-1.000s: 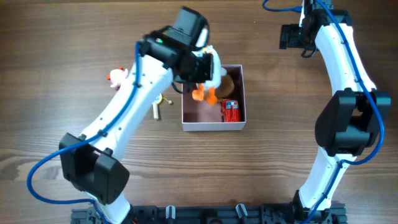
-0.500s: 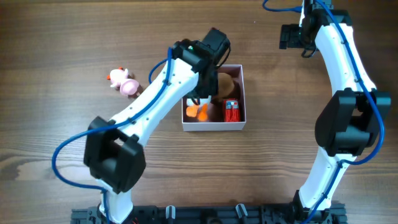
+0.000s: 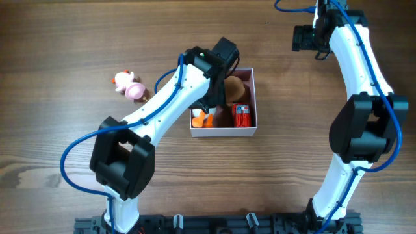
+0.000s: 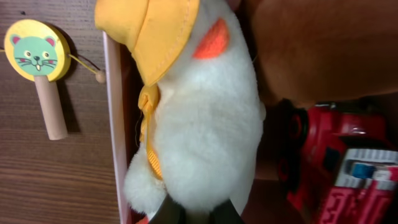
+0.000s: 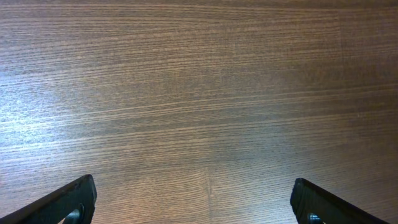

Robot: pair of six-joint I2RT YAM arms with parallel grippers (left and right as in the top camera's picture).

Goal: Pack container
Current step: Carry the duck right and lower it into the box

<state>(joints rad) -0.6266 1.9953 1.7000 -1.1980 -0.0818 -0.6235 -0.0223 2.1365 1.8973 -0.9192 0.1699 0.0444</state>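
The container (image 3: 255, 97), a square white-walled box with a pink inside, sits mid-table. In it are a brown plush (image 3: 235, 88), a red toy truck (image 3: 242, 116) and a white plush duck with orange feet (image 3: 203, 119). My left gripper (image 3: 209, 110) is down inside the container, shut on the duck. In the left wrist view the duck (image 4: 205, 118) fills the frame with its yellow cap and the fingers pinch its white body at the bottom edge; the truck (image 4: 339, 168) lies to its right. My right gripper (image 5: 196, 205) is open over bare table at the far right.
A pink and white plush toy (image 3: 129, 84) lies on the table left of the container. A small yellow cat-face rattle on a wooden stick (image 4: 38, 62) lies just outside the container's left wall (image 4: 115, 143); the left arm hides it in the overhead view.
My left gripper has carried the duck from above the container's left side down into the container, lowering further in the last half second. The right arm has not moved.
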